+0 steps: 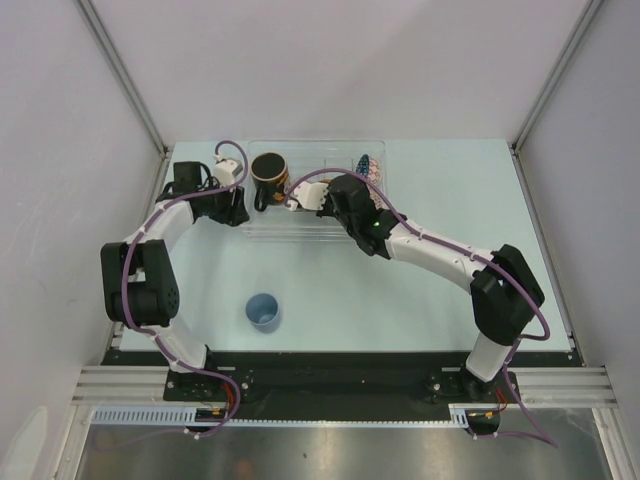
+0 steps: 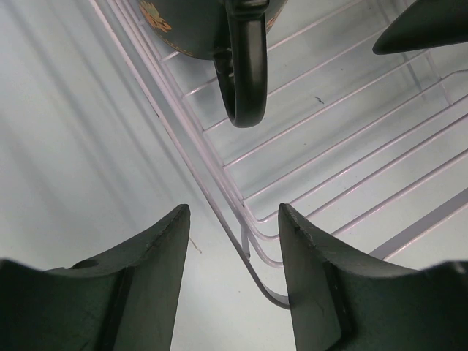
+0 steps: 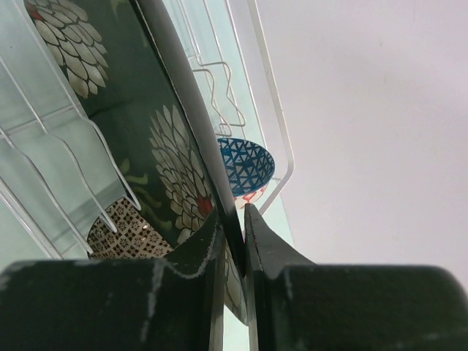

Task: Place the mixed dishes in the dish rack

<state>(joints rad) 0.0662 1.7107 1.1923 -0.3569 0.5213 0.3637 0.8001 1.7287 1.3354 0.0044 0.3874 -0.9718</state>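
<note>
We see the black floral square plate [image 3: 124,117] on edge inside the dish rack [image 1: 280,224], with wire dividers crossing in front of its face. The right jaws are clamped on its rim, nearly closed, with only the plate's thickness between them. We can't tell if its lower edge is seated.

Past the plate in the right wrist view, the blue patterned bowl [image 3: 245,170] sits at the rack's far end, by the rim. The beige patterned bowl [image 3: 128,230] is just beside the plate's face, low in the frame and partly hidden.

The gold-patterned dark mug [image 1: 268,172] stands upright in the left part of the rack, and its handle [image 2: 245,73] hangs into the left wrist view.

The left jaws are roughly half open and hold nothing. They hover at the rack's left near corner, with the corner rim showing in the gap between them. We can't say whether they touch it.

The small light-blue cup [image 1: 263,311] is upright on the table [image 1: 380,310], outside the rack and well apart from it, between the two arms and closer to the left one.
</note>
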